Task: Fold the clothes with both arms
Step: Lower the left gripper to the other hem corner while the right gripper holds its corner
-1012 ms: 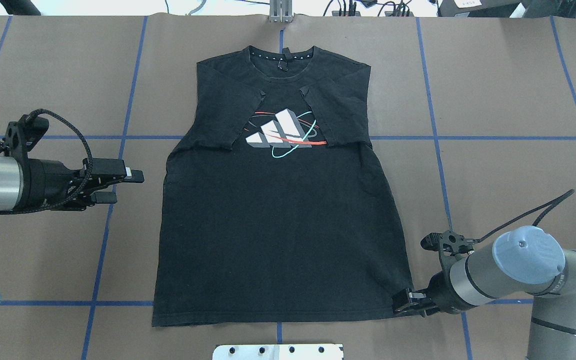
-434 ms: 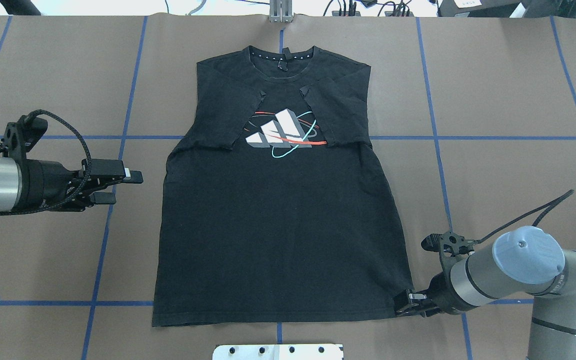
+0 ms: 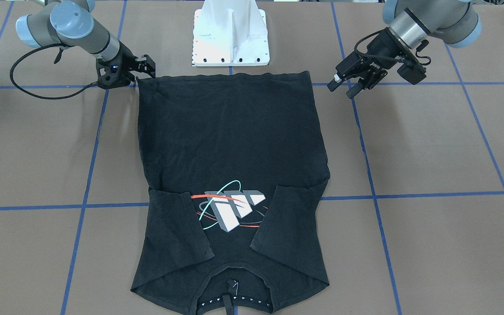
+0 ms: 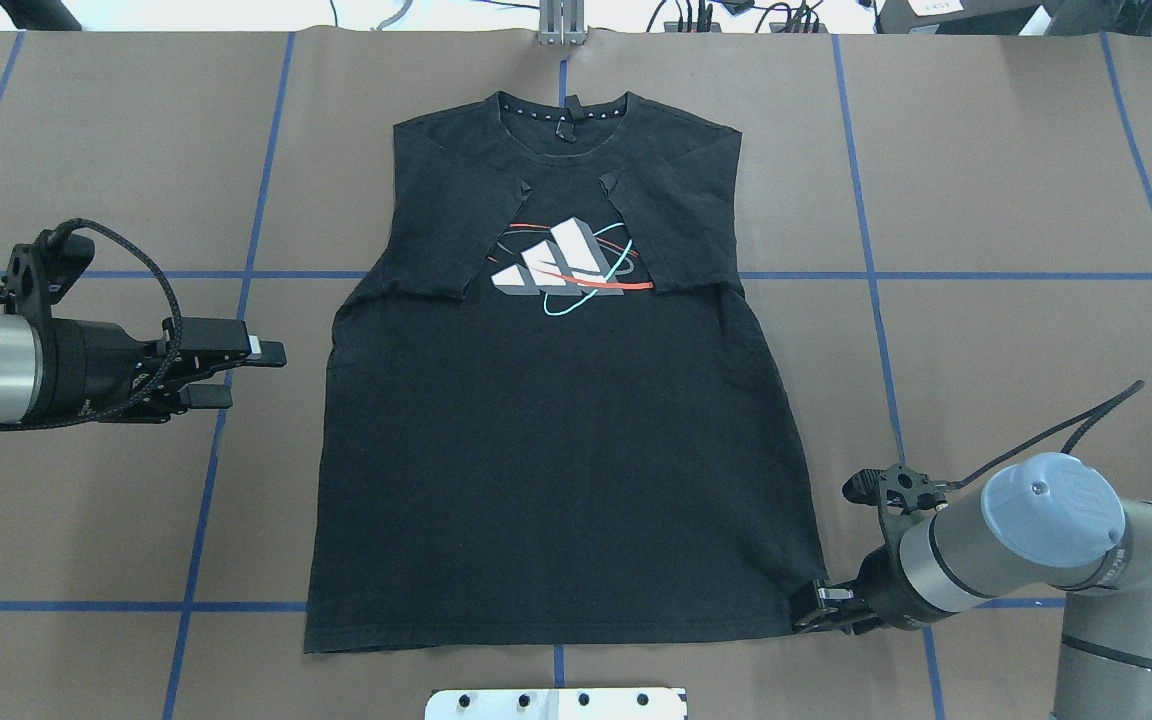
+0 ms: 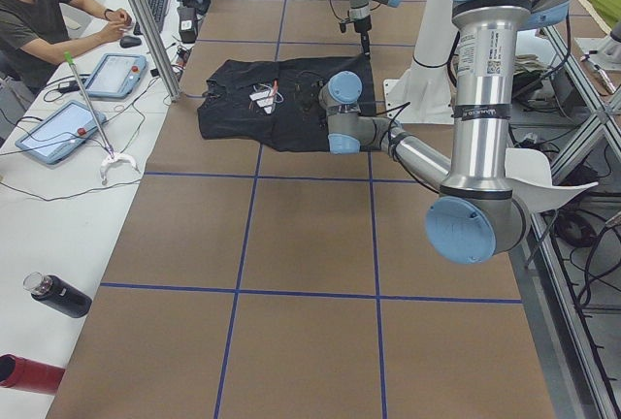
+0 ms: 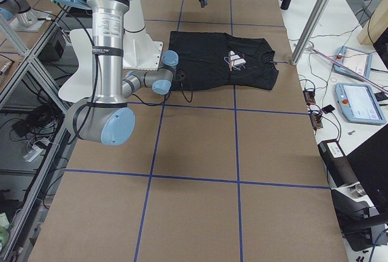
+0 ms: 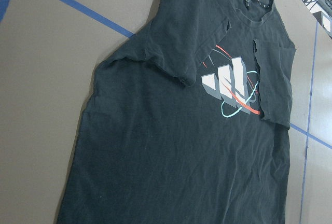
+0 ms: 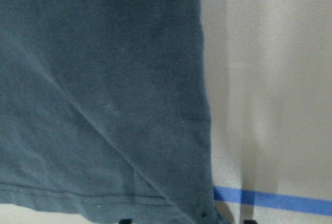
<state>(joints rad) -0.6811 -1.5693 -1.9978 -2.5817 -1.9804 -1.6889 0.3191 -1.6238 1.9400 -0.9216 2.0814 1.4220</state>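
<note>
The black T-shirt (image 4: 556, 450) lies flat on the table, logo print (image 4: 561, 265) up, both sleeves folded in over the chest, collar at the far edge. My left gripper (image 4: 256, 375) hovers open beside the shirt's left side, apart from the cloth; its wrist view looks down on the shirt (image 7: 181, 156). My right gripper (image 4: 808, 608) is low at the near right hem corner. In the right wrist view that corner (image 8: 205, 211) lies between two spread fingertips (image 8: 124, 220), so the gripper is open. The front view shows the same: right gripper (image 3: 141, 73) at the corner, left gripper (image 3: 341, 89) off the shirt.
The white pedestal base (image 3: 230, 35) stands just behind the hem. Blue tape lines (image 4: 876, 275) grid the brown table. In the left side view a person (image 5: 39, 21) sits at a side table with tablets (image 5: 112, 75), and two bottles (image 5: 58, 295) lie near the corner.
Almost nothing: the right gripper has crept slightly lower at the hem corner, and the left gripper has not moved.
</note>
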